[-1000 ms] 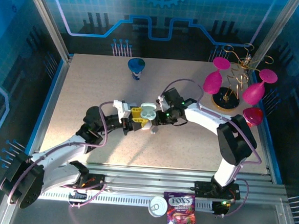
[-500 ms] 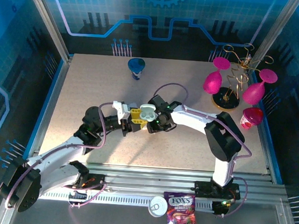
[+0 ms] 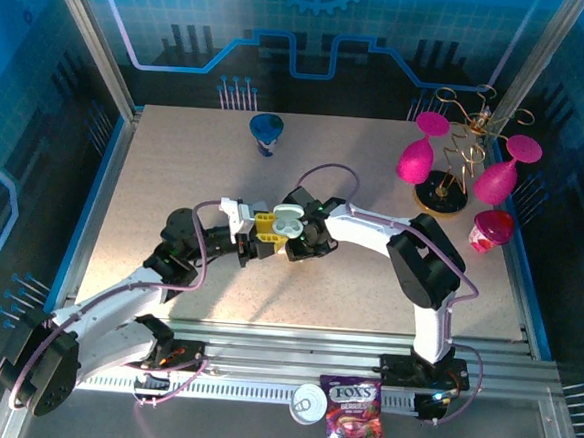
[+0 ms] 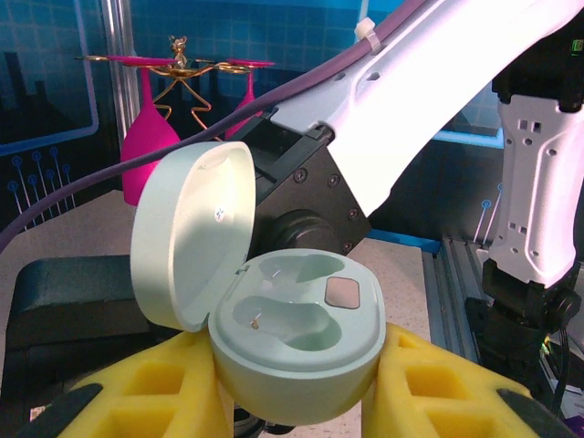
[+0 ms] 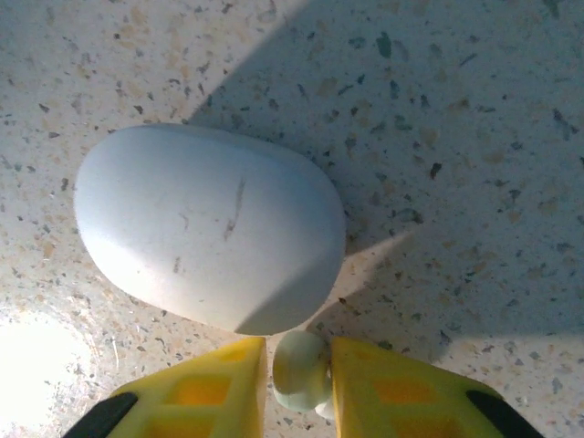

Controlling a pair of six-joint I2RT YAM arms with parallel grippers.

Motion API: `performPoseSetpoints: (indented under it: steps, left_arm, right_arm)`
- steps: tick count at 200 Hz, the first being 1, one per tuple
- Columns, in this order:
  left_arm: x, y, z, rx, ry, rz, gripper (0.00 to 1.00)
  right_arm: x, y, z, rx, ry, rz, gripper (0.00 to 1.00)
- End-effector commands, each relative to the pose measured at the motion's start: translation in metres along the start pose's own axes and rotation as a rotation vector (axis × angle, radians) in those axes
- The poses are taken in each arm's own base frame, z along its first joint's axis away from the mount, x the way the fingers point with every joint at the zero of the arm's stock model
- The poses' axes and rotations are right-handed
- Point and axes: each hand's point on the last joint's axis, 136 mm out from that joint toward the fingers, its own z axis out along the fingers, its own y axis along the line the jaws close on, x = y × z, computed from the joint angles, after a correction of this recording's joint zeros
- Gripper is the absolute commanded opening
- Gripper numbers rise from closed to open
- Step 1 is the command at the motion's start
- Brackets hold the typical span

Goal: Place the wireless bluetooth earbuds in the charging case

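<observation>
Mid-bench (image 3: 176, 161), the left jaws are clamped on the charging case (image 4: 297, 338), one yellow finger (image 4: 173, 392) pressed to each side of its rounded base. The case is held up off the bench with its lid (image 4: 192, 237) swung open to the back and its two hollows facing up. In the top view the case (image 3: 288, 219) sits between the two arms, with the right arm's (image 3: 372, 225) jaws just beside it on its right.

The right jaws are closing on one small pale earbud (image 5: 299, 370), which lies between their yellow fingers (image 5: 219, 379). Just past the fingertips in the right wrist view is a pale rounded shell (image 5: 210, 237). I cannot tell whether it touches the earbud.

At the far right of the bench stands a gold rack (image 3: 455, 155) hung with pink glasses (image 3: 414, 159), and a blue cup (image 3: 267, 129) stands far off at the middle.
</observation>
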Motion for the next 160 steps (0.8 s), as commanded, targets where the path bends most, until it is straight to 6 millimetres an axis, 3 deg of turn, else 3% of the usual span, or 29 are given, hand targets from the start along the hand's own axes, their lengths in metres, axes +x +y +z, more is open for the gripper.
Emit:
performPoseSetpoints:
  steps: [1,55,88,125,160]
  left_arm:
    - [-0.018,0.001,0.000,-0.006,-0.034,0.058,0.30]
    - [-0.017,0.002,0.001,-0.007,-0.031,0.054,0.30]
    - [-0.015,0.004,0.001,-0.013,-0.027,0.048,0.30]
    - [-0.015,0.008,0.002,-0.029,-0.043,0.040,0.31]
    - [-0.014,0.010,0.005,-0.021,-0.041,0.025,0.31]
  right_arm:
    - [0.003,0.001,0.003,0.020,0.023,-0.003,0.23]
    - [0.003,-0.004,0.002,0.044,0.026,-0.013,0.23]
    - [0.000,-0.007,-0.008,0.028,0.001,0.001,0.21]
    - [-0.008,-0.012,-0.043,-0.116,-0.084,0.090,0.21]
    - [-0.014,-0.018,-0.081,-0.396,-0.161,0.223,0.22]
